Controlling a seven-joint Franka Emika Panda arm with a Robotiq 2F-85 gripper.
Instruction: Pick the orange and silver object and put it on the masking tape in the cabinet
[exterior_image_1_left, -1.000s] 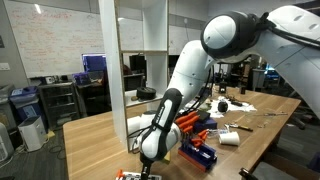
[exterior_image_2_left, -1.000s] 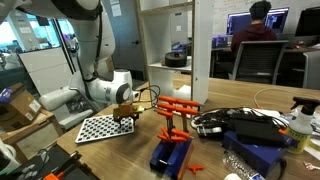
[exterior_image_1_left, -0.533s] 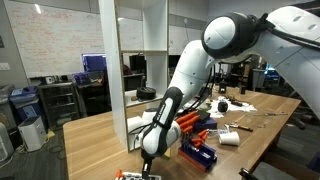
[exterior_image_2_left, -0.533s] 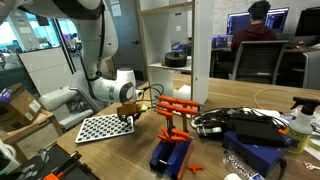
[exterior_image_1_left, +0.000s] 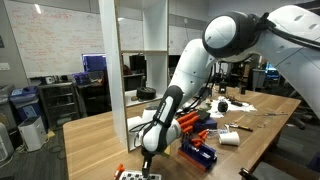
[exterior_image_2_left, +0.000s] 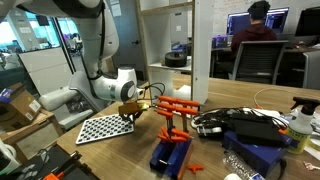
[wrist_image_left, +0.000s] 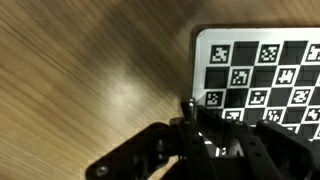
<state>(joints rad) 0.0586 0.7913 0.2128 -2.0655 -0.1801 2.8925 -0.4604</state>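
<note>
My gripper (exterior_image_1_left: 146, 163) is down at the wooden table near its front edge, by a black-and-white marker board (exterior_image_1_left: 131, 176). A small orange tip of the orange and silver object (exterior_image_1_left: 119, 168) sticks out just beside the fingers. In the wrist view the dark jaws of the gripper (wrist_image_left: 188, 120) are shut, with a thin silvery end (wrist_image_left: 185, 103) poking out between them; the orange part is hidden there. The masking tape (exterior_image_2_left: 177, 60), a dark flat roll, lies on a shelf of the white open cabinet (exterior_image_2_left: 170, 25), which stands behind the gripper (exterior_image_2_left: 127, 116).
The marker board (exterior_image_2_left: 98, 128) lies flat next to the gripper. A set of orange-handled hex keys in a blue holder sits close beside the arm, with cables and dark gear (exterior_image_2_left: 245, 125) beyond. A person (exterior_image_2_left: 258, 30) sits at a desk behind.
The jaws have closed from wide open to shut. The orange tip beside the fingers has shifted slightly upward. The arm has hardly moved.
</note>
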